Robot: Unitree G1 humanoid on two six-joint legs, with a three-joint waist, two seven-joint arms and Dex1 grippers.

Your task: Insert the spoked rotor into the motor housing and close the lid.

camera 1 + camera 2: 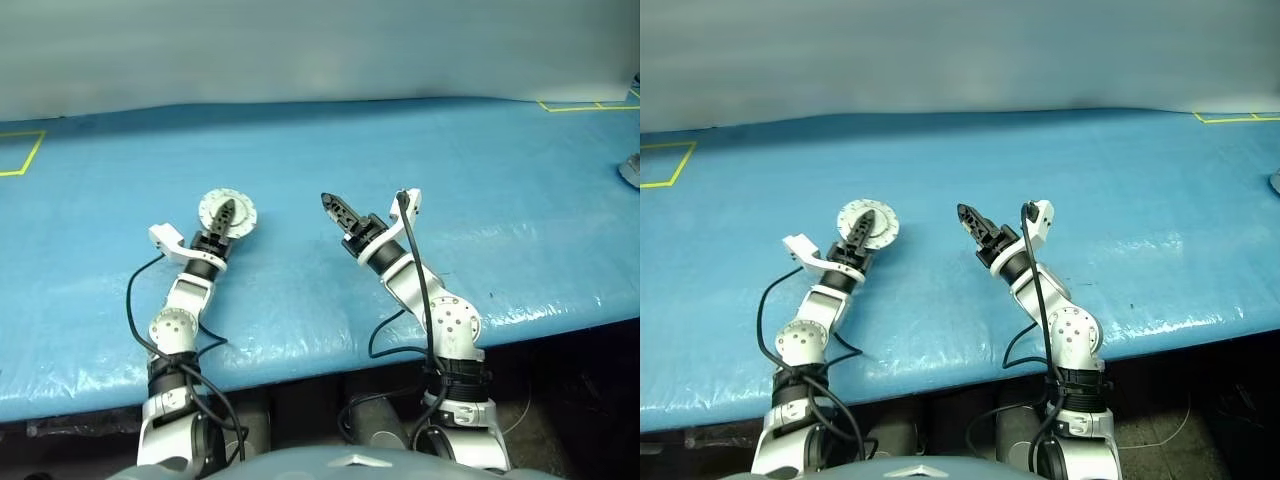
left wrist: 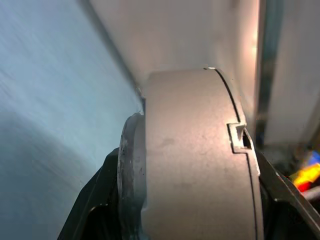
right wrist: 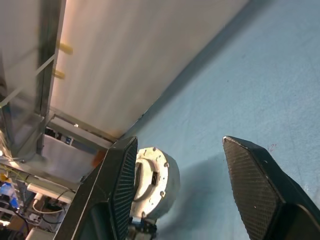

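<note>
Blue table spread wide, pale wall behind, yellow tape marks at the far corners.

Left gripper clamped on the motor housing, the 2 black fingers pressed against its flanks, lid shut on it. Seen from the head camera as a round grey disc with small marks around the edge, carried at about 10 o'clock from the middle of the table, left arm reaching up from 7 o'clock. In the left wrist view, grey housing wall close up with a small notch in its rim, darker lid edge flush beside it, 1 black finger on each side.

Right gripper released, jaws apart and holding nothing, pointing toward 11 o'clock, just right of the table's middle and well apart from the housing. In the right wrist view, 2 textured black fingertips spread wide with bare blue table between them, and the silver housing visible past one of them, held in the other gripper.

Spoked rotor not distinguishable with the lid closed.
</note>
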